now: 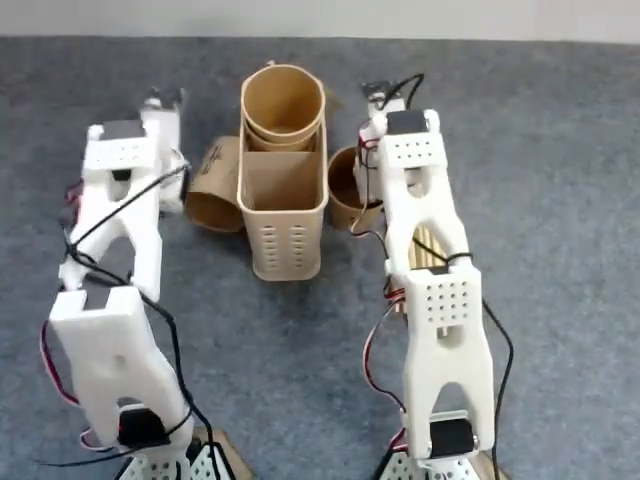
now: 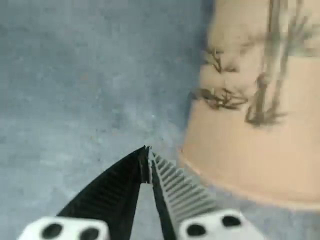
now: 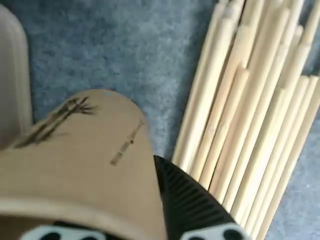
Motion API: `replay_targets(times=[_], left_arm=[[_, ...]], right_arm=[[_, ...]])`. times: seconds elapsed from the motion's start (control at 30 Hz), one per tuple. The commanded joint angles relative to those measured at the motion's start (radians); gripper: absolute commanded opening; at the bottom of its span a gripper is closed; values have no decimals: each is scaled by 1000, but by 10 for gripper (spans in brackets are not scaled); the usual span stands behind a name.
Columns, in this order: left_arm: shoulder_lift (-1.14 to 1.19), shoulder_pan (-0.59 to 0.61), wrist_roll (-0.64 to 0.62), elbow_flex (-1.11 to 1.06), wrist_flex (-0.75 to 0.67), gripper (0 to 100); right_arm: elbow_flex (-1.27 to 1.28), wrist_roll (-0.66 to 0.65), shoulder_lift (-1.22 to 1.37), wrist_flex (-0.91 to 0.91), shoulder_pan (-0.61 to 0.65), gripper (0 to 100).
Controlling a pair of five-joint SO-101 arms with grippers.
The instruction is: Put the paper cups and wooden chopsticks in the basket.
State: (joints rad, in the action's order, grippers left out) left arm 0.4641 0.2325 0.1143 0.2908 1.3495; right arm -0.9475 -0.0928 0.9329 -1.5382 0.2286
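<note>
A grey carpet (image 1: pixel 560 150) is spread under both arms, and a cream basket (image 1: pixel 285 245) with two compartments is stood upright at its centre. An upright paper cup (image 1: pixel 283 100) is seated in the basket's far compartment.

A tipped paper cup (image 1: pixel 212 188) is laid on its side against the basket's left wall. The left gripper (image 2: pixel 148 152) is held just beside it over the carpet, its fingers brought together at the tips with nothing between them.

On the basket's other side, a third paper cup (image 3: pixel 85 150) is gripped by the right gripper (image 1: pixel 372 135). One ridged finger (image 3: pixel 185 200) is pressed to the cup's outer wall and the other is hidden behind it.

The wooden chopsticks (image 3: pixel 250 110) are bundled on the carpet just beside that cup, partly covered by the right arm in the high view.
</note>
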Motion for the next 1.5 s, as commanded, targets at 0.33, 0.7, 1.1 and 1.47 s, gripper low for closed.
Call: replay_targets(times=[0.33, 0.7, 1.1, 1.47], left_arm=[[-19, 48, 117, 415, 325, 191], [-18, 114, 423, 389, 385, 258], [-74, 15, 563, -18, -54, 259], [-289, -33, 361, -529, -730, 252]], right_arm=[[-24, 2, -74, -24, -2, 5], [-19, 2, -73, 31, -2, 5], [-16, 2, -73, 41, -2, 5], [-18, 2, -51, 41, -2, 5]])
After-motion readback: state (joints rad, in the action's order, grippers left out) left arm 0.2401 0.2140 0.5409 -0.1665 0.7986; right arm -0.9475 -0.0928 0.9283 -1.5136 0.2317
